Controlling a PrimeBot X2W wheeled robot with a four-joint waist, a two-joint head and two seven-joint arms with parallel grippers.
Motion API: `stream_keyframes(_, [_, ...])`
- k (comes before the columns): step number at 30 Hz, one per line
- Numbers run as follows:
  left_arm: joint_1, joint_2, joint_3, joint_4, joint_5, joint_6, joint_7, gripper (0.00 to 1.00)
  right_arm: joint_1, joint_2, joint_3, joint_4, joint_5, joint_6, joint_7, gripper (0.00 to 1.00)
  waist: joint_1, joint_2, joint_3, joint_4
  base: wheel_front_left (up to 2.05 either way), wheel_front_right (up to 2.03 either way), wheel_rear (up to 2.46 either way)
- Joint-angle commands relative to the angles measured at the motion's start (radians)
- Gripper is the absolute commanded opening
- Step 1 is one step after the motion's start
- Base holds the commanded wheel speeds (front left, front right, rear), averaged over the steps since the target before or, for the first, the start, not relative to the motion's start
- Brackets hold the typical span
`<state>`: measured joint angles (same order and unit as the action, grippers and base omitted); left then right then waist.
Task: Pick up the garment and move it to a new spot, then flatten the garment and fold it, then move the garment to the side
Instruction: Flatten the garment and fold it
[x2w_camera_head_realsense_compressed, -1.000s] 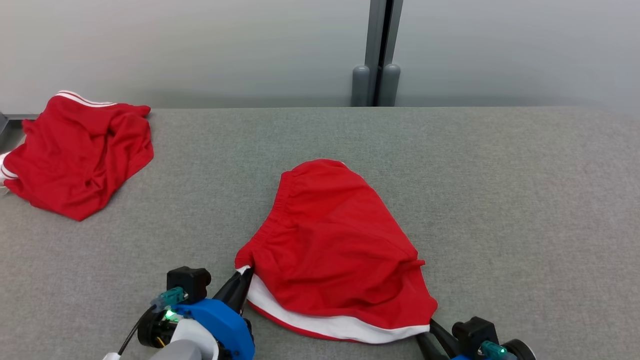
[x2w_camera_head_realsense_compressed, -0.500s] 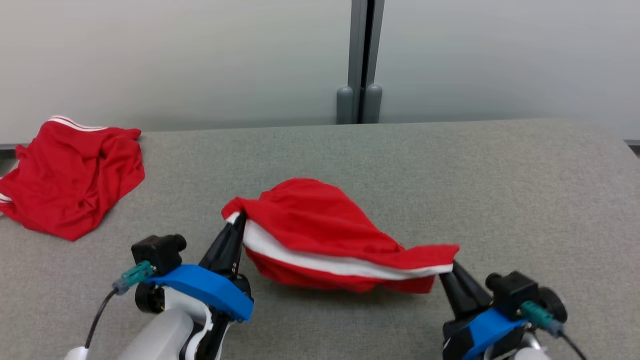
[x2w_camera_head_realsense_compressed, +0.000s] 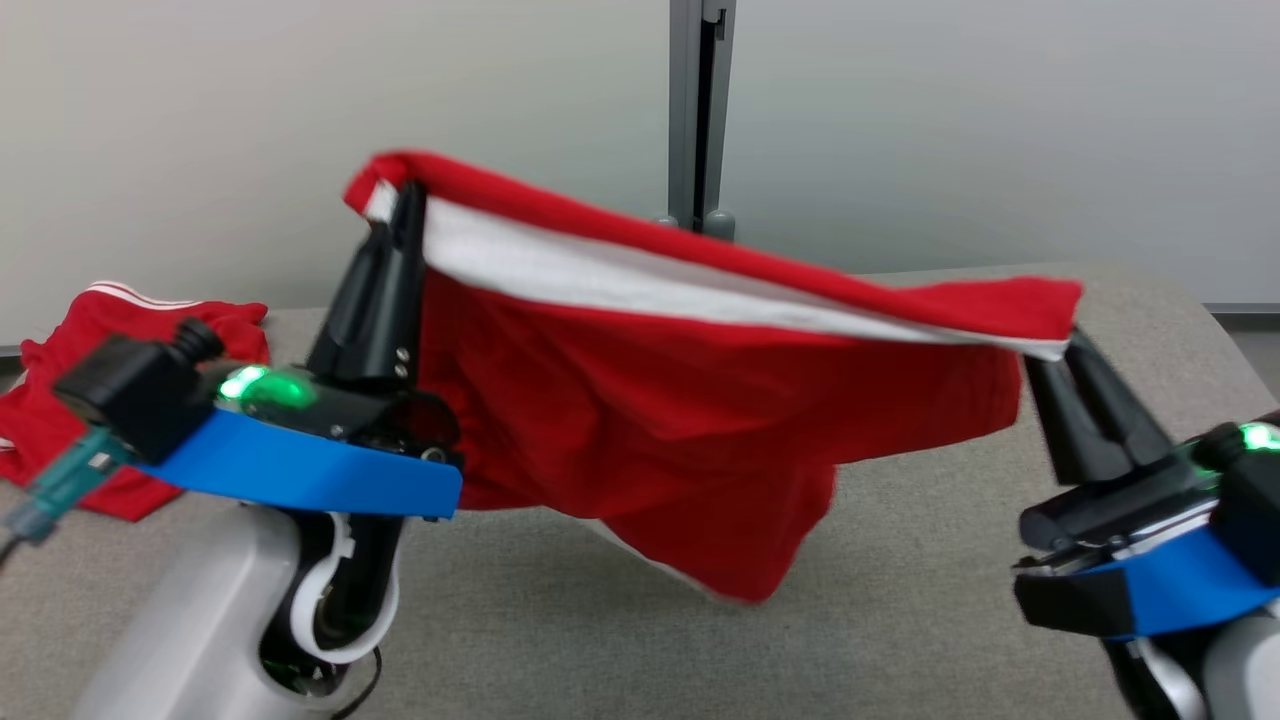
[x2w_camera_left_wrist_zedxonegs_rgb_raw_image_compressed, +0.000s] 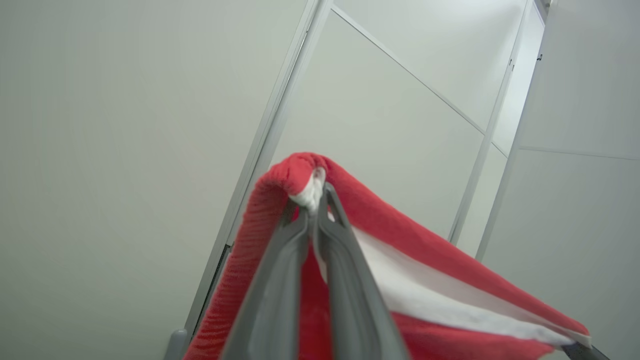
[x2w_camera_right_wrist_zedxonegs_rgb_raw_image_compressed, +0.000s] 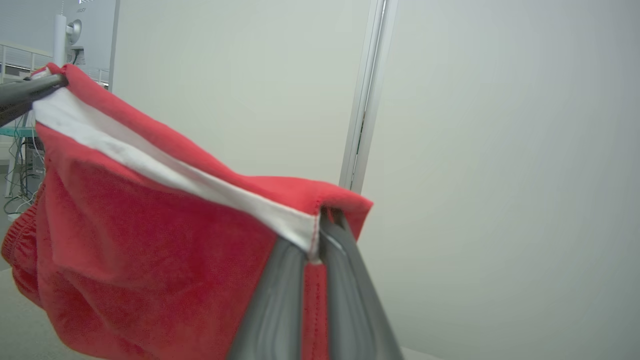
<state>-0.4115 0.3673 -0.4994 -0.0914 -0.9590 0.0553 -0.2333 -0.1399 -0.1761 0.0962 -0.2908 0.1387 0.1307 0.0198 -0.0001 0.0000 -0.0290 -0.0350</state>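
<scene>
The garment (x2w_camera_head_realsense_compressed: 700, 440), red shorts with a white band along the held edge, hung above the grey table (x2w_camera_head_realsense_compressed: 900, 620), stretched between 2 grippers. The left gripper (x2w_camera_head_realsense_compressed: 403, 195) was clenched on the left corner of that edge. The right gripper (x2w_camera_head_realsense_compressed: 1062, 345) was clenched on the right corner, lower, so the edge sloped down to the right. The cloth sagged below, its lowest fold seemingly off the table. A 2nd red garment (x2w_camera_head_realsense_compressed: 70, 400) lay crumpled at the far left of the table.

The step in hand looked like the carry to a new spot. To do it well, both arms needed to travel together at a matched pace, with the edge taut but not pulled hard enough to slip a corner from the pinch. The set-down was best aimed at open table, well apart from the other garment, trailing fold landing first so the cloth spread flat
</scene>
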Motion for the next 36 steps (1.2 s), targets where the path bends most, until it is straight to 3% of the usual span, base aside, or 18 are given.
stream_keyframes(1, [-0.018,0.014,0.011,-0.033,0.001,0.012,0.010,0.00,-0.014,-0.011,-0.010,-0.030,-0.010,0.000,0.011,0.00,0.0001,0.0000,-0.001,-0.003,0.00,0.00,0.00])
stream_keyframes(3, [-0.041,0.043,0.025,-0.153,0.004,0.045,0.057,0.00,-0.030,-0.018,-0.031,-0.128,-0.015,0.000,0.052,0.00,0.0001,0.0000,0.001,-0.010,0.00,0.00,0.00])
stream_keyframes(7, [-0.073,0.076,0.023,-0.240,0.002,0.072,0.124,0.00,-0.050,-0.031,-0.038,-0.186,-0.020,0.000,0.091,0.00,0.0001,0.0000,0.019,-0.024,0.00,0.00,0.00])
stream_keyframes(14, [-0.151,0.084,0.012,-0.213,0.006,0.076,0.188,0.00,-0.118,-0.036,-0.025,-0.128,0.004,0.000,0.112,0.00,0.0001,0.0000,0.122,-0.041,0.00,0.00,0.00])
stream_keyframes(19, [-0.308,0.072,0.005,-0.081,0.017,0.039,0.233,0.00,-0.307,-0.052,-0.004,0.041,0.020,0.000,0.085,0.00,0.0001,0.0000,0.245,-0.060,0.00,0.00,0.00])
stream_keyframes(23, [-0.489,0.031,0.021,0.071,0.028,0.002,0.232,0.00,-0.534,-0.059,-0.003,0.233,-0.023,0.000,0.029,0.00,0.0001,0.0000,0.322,-0.069,0.00,0.00,0.00])
stream_keyframes(27, [-0.629,-0.015,0.027,0.223,0.052,-0.027,0.193,0.00,-0.714,-0.015,-0.020,0.393,-0.059,0.000,-0.048,0.00,0.0001,0.0000,0.389,-0.068,0.00,0.00,0.00])
stream_keyframes(30, [-0.655,-0.047,0.016,0.313,0.060,-0.050,0.158,0.00,-0.756,0.010,-0.018,0.476,-0.082,0.000,-0.095,0.00,0.0001,0.0000,0.425,-0.063,0.00,0.00,0.00])
stream_keyframes(36, [-0.535,-0.065,-0.029,0.451,0.071,-0.092,0.099,0.00,-0.668,0.039,0.006,0.645,-0.089,0.000,-0.153,0.00,0.0001,0.0000,0.463,-0.056,0.00,0.00,0.00])
